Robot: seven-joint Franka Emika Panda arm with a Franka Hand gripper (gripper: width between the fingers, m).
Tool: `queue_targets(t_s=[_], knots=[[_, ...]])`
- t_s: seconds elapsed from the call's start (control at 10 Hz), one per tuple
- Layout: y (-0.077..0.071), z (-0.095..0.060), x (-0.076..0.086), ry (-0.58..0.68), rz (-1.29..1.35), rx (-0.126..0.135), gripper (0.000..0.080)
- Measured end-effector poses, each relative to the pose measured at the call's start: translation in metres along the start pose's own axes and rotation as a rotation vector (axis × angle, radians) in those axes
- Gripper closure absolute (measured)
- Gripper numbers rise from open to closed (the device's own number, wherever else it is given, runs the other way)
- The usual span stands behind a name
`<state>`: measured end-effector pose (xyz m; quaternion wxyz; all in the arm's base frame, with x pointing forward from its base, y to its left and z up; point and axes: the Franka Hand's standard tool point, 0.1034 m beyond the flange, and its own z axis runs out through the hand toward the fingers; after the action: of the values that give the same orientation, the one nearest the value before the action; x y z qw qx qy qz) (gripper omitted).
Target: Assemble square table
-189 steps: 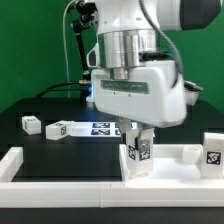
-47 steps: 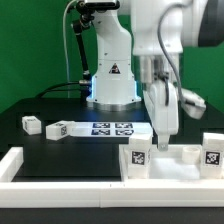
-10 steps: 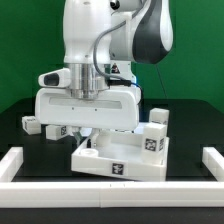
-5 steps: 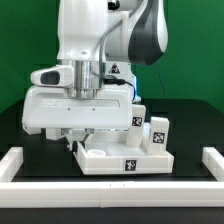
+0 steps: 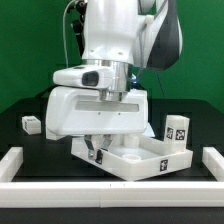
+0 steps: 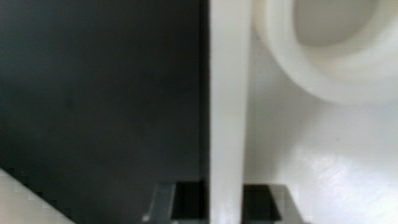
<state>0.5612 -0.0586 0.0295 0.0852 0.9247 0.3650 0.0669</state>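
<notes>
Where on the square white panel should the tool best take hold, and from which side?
Probably its raised rim, from above, a finger on each face: the wall of the panel stands thin and upright, while its flat floor is too wide to span.

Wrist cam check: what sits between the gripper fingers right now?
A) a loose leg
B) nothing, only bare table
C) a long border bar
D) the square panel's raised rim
D: in the wrist view, the thin raised rim of the square panel runs straight down between the two dark fingers of the gripper. The exterior view shows the gripper down at that panel's edge.
</notes>
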Motion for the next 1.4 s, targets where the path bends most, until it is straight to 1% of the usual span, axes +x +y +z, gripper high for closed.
queue_targets(t_s=[0.2, 0.3, 0.4, 0.5, 0.6, 0.7, 0.8, 1.1, 1.2, 1.4], knots=[[0.002, -0.001, -0.001, -0.003, -0.106, -0.004, 0.0735], [0.001, -0.001, 0.006, 0.001, -0.173, -0.014, 0.0735], [-0.001, -0.001, 0.027, 0.019, -0.299, -0.044, 0.0735], [-0.002, -0.001, 0.049, 0.034, -0.407, -0.061, 0.0735], [-0.006, -0.003, 0.066, 0.063, -0.466, -0.093, 0.0727], [-0.011, -0.008, 0.071, 0.102, -0.492, -0.132, 0.0723], [-0.011, -0.008, 0.069, 0.096, -0.525, -0.133, 0.0721], [-0.011, -0.008, 0.071, 0.101, -0.527, -0.137, 0.0721], [-0.017, -0.009, 0.083, 0.127, -0.56, -0.158, 0.0721], [-0.029, -0.009, 0.119, 0.157, -0.618, -0.179, 0.0715]])
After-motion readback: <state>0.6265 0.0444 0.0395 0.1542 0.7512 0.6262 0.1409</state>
